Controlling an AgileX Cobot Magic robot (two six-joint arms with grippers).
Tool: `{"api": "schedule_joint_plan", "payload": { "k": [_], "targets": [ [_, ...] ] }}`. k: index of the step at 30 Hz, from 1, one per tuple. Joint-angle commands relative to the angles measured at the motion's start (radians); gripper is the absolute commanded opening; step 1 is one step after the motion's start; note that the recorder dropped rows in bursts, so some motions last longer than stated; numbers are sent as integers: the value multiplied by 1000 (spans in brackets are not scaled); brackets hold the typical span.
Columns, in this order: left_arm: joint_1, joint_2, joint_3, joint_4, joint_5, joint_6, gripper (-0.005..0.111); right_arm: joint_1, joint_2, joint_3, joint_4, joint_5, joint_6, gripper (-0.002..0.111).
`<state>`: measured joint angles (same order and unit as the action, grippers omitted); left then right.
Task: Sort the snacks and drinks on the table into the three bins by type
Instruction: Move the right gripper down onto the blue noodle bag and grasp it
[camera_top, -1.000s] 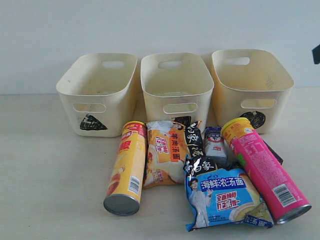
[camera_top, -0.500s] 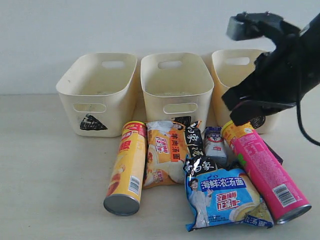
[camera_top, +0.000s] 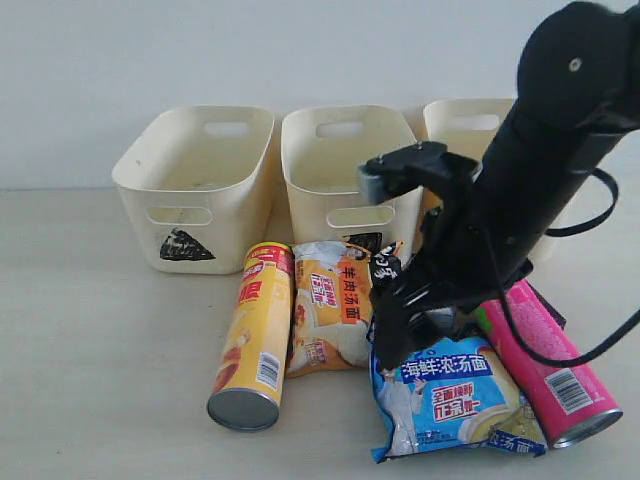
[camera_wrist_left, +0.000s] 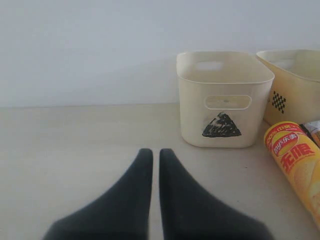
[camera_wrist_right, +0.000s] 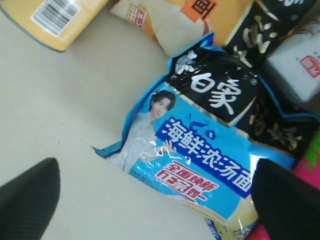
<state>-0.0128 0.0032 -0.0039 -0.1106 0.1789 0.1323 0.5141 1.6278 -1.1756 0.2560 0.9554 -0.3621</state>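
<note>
My right gripper (camera_top: 410, 328) hangs open well above the blue noodle packet (camera_top: 455, 398), its fingers spread wide either side of the packet (camera_wrist_right: 200, 145). Left of it lie the yellow chip can (camera_top: 255, 335) and the orange-black noodle packet (camera_top: 335, 305). The pink chip can (camera_top: 548, 372) lies to the right, half behind the arm. A corner of the white-blue carton (camera_wrist_right: 295, 60) shows in the right wrist view; the purple carton is hidden. Behind stand the triangle bin (camera_top: 195, 185), the middle bin (camera_top: 350, 165) and the right bin (camera_top: 462, 125). My left gripper (camera_wrist_left: 151, 152) is shut, well above bare table (camera_wrist_left: 75, 145).
The right arm (camera_top: 540, 170) slants across the right bin and the pile's right side. In the left wrist view the triangle bin (camera_wrist_left: 222, 100), the checker-marked bin (camera_wrist_left: 295, 85) and the yellow can (camera_wrist_left: 295, 155) lie ahead. A pale wall backs the bins.
The right arm has swung in from the upper right and dropped down towards the blue noodle packet. None of the snacks or bins has moved.
</note>
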Motion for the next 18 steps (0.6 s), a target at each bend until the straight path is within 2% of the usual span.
{"api": "schedule_joint_plan", "payload": {
  "k": [1,10,18],
  "targets": [
    [4,-3,4,-6,1,4,4,40,70,-8,-99,-15,78,96],
    [4,-3,4,-6,1,4,4,68,179,-8,-207,-163,264,96],
    [4,-3,4,-6,1,4,4,68,266,-8,-229,-242,299,96]
  ]
}}
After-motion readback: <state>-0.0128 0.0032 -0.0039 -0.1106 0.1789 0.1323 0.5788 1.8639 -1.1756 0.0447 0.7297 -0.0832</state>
